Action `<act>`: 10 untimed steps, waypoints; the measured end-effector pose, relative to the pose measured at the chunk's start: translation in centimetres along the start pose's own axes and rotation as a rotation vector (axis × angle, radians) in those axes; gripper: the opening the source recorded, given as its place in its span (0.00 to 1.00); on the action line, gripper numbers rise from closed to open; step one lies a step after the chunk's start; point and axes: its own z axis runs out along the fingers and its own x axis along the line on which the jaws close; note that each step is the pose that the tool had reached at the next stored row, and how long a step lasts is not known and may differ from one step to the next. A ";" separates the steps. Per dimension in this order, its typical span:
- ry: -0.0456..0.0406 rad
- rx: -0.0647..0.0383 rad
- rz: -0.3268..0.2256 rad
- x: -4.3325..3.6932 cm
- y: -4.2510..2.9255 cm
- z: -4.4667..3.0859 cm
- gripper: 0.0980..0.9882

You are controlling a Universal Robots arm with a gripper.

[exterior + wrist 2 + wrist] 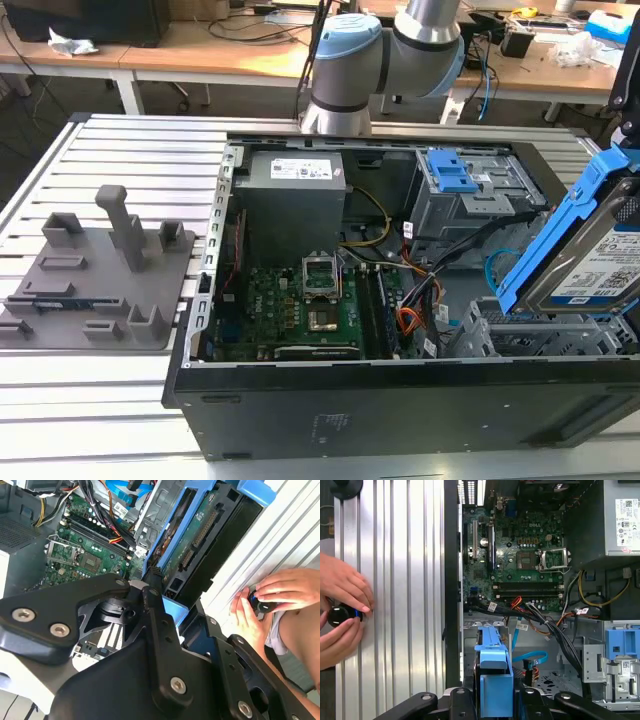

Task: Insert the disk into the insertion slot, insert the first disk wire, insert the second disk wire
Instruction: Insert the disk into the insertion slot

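The tool (495,695), clamped on the blue frame of the disk (598,262), holds it tilted above the insertion slot (520,338) near the edge of the surface (100,420) on the exterior view's right, so levelling it square with the slot's walls should avoid jamming.

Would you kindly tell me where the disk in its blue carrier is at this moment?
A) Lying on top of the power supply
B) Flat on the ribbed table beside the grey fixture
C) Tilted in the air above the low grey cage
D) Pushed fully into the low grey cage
C: in the exterior view the disk hangs tilted in the gripper above the insertion slot, not yet in it.
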 end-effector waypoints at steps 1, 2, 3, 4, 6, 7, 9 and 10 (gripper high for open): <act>0.0000 0.000 0.000 0.00 0.00 0.00 0.30; -0.0001 0.000 0.000 0.00 0.00 0.00 0.30; -0.0001 0.000 0.000 0.00 0.00 0.00 0.30; 0.0000 0.000 0.000 0.00 0.00 0.00 0.30; -0.0039 0.002 0.000 0.00 0.01 0.01 0.30; -0.0086 0.005 0.000 0.02 0.04 0.03 0.30; -0.0343 0.014 -0.001 0.09 0.12 0.03 0.30; -0.0403 0.015 -0.002 0.16 0.11 0.04 0.30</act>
